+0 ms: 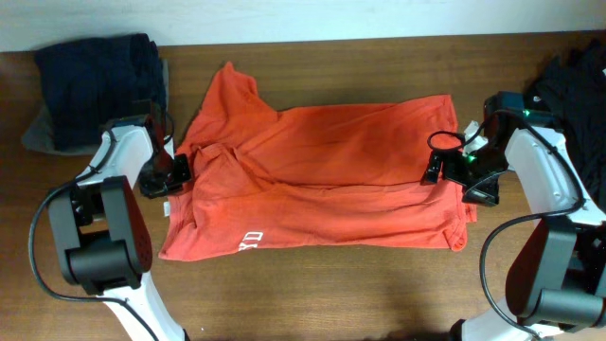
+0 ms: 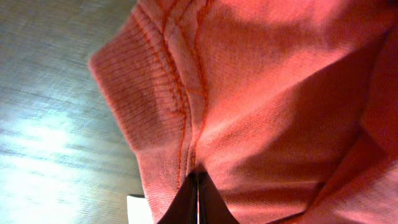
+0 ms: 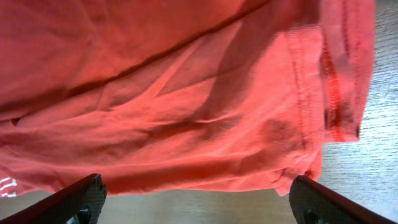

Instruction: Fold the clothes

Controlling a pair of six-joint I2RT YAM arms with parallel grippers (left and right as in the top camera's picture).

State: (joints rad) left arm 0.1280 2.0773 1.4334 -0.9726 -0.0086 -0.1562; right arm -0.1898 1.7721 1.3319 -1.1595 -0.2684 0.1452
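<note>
An orange-red T-shirt (image 1: pixel 322 180) lies spread and partly folded on the wooden table (image 1: pixel 312 294), with white lettering (image 1: pixel 251 239) near its front edge. My left gripper (image 1: pixel 180 170) is at the shirt's left side. In the left wrist view the left gripper (image 2: pixel 198 186) is shut, pinching the T-shirt (image 2: pixel 249 93) beside a ribbed, stitched edge (image 2: pixel 137 81). My right gripper (image 1: pixel 437 166) is at the shirt's right edge. In the right wrist view the right gripper (image 3: pixel 196 199) is wide open, its fingers (image 3: pixel 81 199) above the T-shirt near its right edge.
A navy pile of clothes (image 1: pixel 95 80) on a grey garment (image 1: pixel 38 133) sits at the back left. Black clothes (image 1: pixel 573 80) lie at the back right. A white tag (image 2: pixel 138 208) shows under the shirt by the left gripper.
</note>
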